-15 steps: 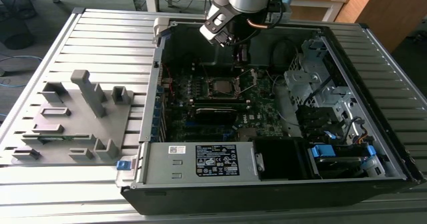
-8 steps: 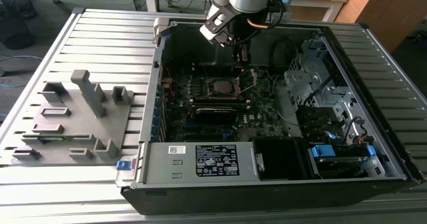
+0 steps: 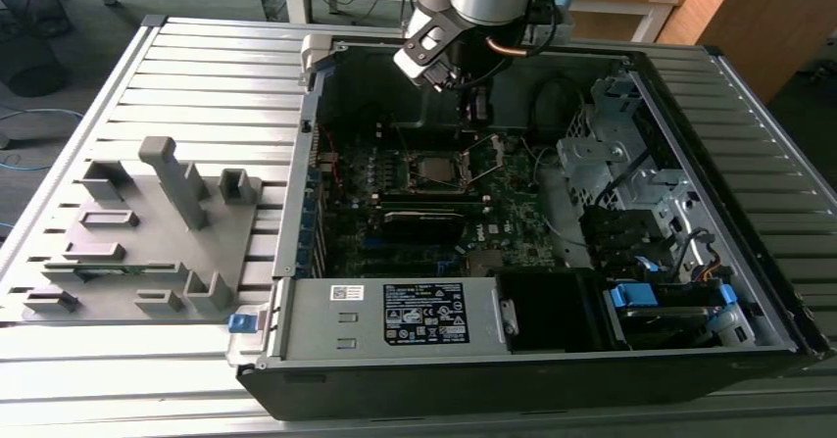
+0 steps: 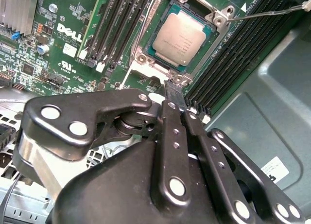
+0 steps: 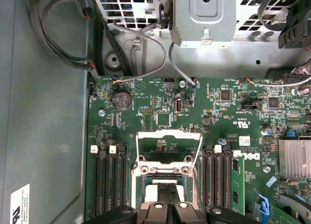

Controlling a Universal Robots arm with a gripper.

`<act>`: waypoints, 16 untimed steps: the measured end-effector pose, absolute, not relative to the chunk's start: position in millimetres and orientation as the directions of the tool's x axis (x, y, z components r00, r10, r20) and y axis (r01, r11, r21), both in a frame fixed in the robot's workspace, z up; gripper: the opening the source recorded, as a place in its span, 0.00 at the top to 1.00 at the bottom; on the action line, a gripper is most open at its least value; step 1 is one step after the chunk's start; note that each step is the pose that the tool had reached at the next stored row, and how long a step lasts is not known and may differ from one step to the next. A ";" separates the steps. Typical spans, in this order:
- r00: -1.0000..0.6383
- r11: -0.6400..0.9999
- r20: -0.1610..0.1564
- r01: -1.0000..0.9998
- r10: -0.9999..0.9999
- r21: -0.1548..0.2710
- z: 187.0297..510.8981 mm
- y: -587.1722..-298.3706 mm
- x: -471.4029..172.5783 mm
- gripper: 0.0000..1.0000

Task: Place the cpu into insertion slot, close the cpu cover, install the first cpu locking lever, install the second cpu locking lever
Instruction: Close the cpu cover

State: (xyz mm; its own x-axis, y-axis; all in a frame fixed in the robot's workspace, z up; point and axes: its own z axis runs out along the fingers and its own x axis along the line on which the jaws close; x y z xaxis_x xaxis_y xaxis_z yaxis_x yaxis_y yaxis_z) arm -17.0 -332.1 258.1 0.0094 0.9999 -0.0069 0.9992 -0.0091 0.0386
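Observation:
The cpu (image 4: pixel 179 35), a flat silver-grey square, lies seated in the insertion slot (image 4: pixel 146 59) on the green motherboard; it also shows in the exterior view, cpu (image 3: pixel 436 170). The cpu cover (image 5: pixel 168 133), a thin silver frame with a square window, stands hinged up at one side of the socket. A thin wire locking lever (image 4: pixel 272 12) sticks out, unlatched, past a socket corner. My gripper (image 4: pixel 175 88) hangs just above the socket's edge beside the cpu, its black fingers together and holding nothing. The exterior view has the gripper (image 3: pixel 475 120) inside the open case.
A white-labelled power supply box (image 3: pixel 418 313) fills the case's front. A metal drive cage (image 3: pixel 628 154) and cables (image 5: pixel 58 34) line one side. Black memory slots (image 4: pixel 116 25) flank the socket. A grey fixture (image 3: pixel 144 232) lies on the slatted table at the exterior view's left.

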 end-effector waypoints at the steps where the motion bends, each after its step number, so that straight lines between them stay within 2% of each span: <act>1: 0.009 -0.009 -0.007 0.999 1.000 0.039 258.1 -332.1 -17.0 0.90; 16: 0.009 -0.009 -0.007 0.999 1.000 0.039 258.0 -332.1 -3.7 0.90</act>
State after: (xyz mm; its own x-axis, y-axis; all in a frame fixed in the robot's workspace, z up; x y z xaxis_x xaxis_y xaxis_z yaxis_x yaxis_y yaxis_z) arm -3.7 -332.1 258.0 0.0094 0.9999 -0.0069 0.9992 -0.0091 0.0386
